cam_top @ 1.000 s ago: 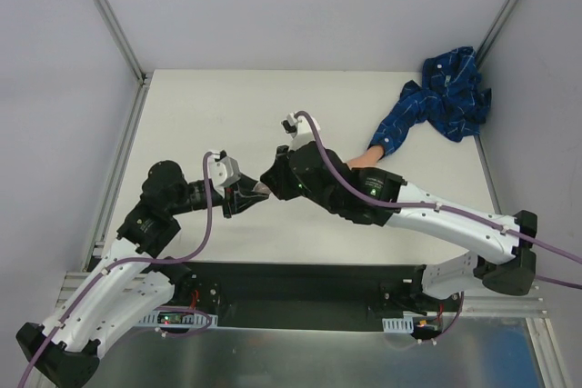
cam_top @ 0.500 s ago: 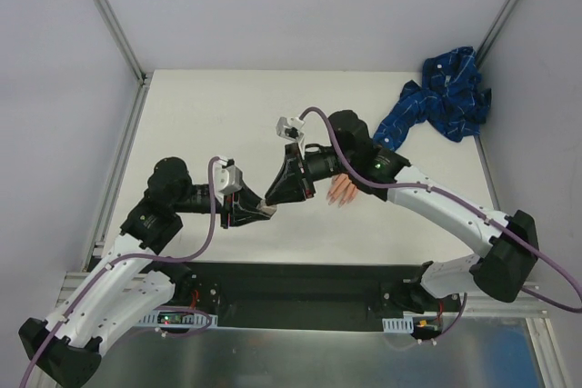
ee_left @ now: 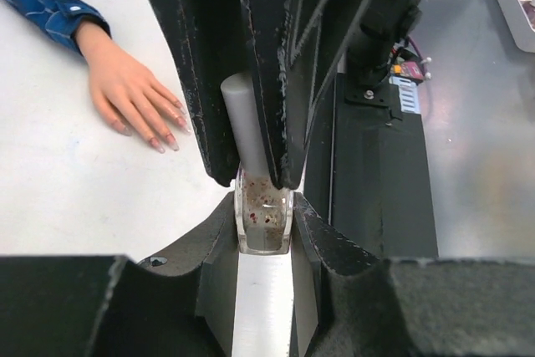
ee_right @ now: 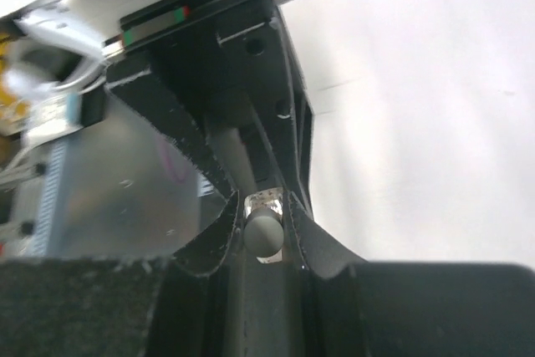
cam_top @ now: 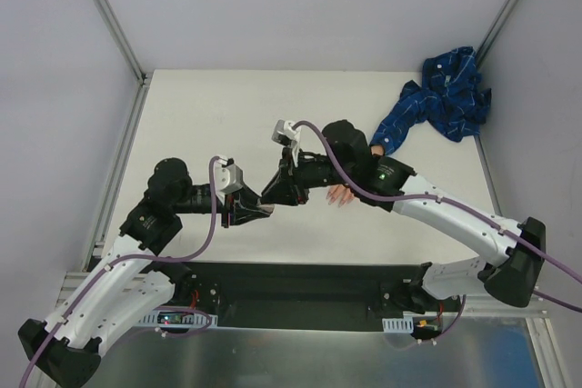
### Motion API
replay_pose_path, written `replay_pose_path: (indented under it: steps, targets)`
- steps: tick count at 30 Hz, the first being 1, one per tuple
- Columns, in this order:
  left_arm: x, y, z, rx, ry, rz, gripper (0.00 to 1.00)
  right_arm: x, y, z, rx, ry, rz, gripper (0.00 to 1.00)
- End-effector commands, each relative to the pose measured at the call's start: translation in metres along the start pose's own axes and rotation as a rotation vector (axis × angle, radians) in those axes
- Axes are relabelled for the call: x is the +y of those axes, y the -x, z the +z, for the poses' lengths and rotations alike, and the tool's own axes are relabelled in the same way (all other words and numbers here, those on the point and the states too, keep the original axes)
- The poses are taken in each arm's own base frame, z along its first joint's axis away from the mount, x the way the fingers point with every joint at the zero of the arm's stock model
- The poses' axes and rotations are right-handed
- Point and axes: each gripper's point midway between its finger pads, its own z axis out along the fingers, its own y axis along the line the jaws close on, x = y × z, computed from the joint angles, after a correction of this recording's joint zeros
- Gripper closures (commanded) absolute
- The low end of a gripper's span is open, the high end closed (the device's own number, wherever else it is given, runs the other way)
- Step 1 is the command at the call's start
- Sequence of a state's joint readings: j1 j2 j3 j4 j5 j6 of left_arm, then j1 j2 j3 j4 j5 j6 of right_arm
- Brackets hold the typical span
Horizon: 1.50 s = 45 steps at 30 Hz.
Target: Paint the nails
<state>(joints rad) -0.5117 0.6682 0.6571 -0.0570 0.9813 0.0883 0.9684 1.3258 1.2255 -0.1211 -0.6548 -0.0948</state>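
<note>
The white table [cam_top: 200, 115] takes up most of the top view, with both arms reaching in over its near half. The right arm [cam_top: 455, 220] stretches leftward from its base, and the left arm [cam_top: 118, 279] bends in to meet it near the middle. A crumpled blue patterned shirt [cam_top: 446, 97] lies at the far right corner, its sleeve running down to the flesh-coloured mannequin hand [ee_left: 129, 89]. That hand lies flat on the table, palm down, fingers spread toward the near edge, just beside the right arm's wrist.

The two tools meet tip to tip, left of the mannequin hand and apart from it. The left gripper [ee_left: 265, 204] is clamped narrow around a small clear polish bottle [ee_left: 266, 221] (reddish flecks show inside the glass). The right gripper [ee_left: 253, 177] comes in from the opposite side, its jaws drawn close on the bottle's grey cap [ee_left: 245, 123], a slim cylinder standing out of the bottle's neck. Whether the cap is off the neck cannot be told.

The nails [ee_left: 159, 146] are long and pale, at the fingertips resting on the table.
</note>
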Motion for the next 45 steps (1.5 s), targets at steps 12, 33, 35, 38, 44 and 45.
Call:
replay_pose_path:
  steps: [12, 33, 35, 38, 44, 45]
  targets:
    - [0.037, 0.034, -0.007, -0.075, 0.231, 0.145, 1.0, -0.04, 0.008, -0.022, -0.007, -0.631, -0.023, 1.0]
    - [0.044, 0.027, -0.002, -0.04, 0.231, 0.104, 1.0, -0.018, 0.029, -0.033, -0.098, -0.582, 0.014, 1.0]
    - [0.045, 0.027, -0.002, -0.04, 0.236, 0.104, 1.0, -0.016, 0.029, -0.032, -0.099, -0.572, 0.015, 1.0]
    - [0.045, 0.027, -0.002, -0.042, 0.238, 0.107, 1.0, -0.015, 0.028, -0.03, -0.097, -0.563, 0.016, 1.0]
    - [0.046, 0.026, -0.002, -0.038, 0.242, 0.101, 1.0, -0.014, 0.03, -0.032, -0.103, -0.563, 0.016, 1.0]
    - [0.045, 0.026, -0.002, -0.037, 0.239, 0.103, 1.0, -0.016, 0.03, -0.033, -0.105, -0.57, 0.014, 1.0]
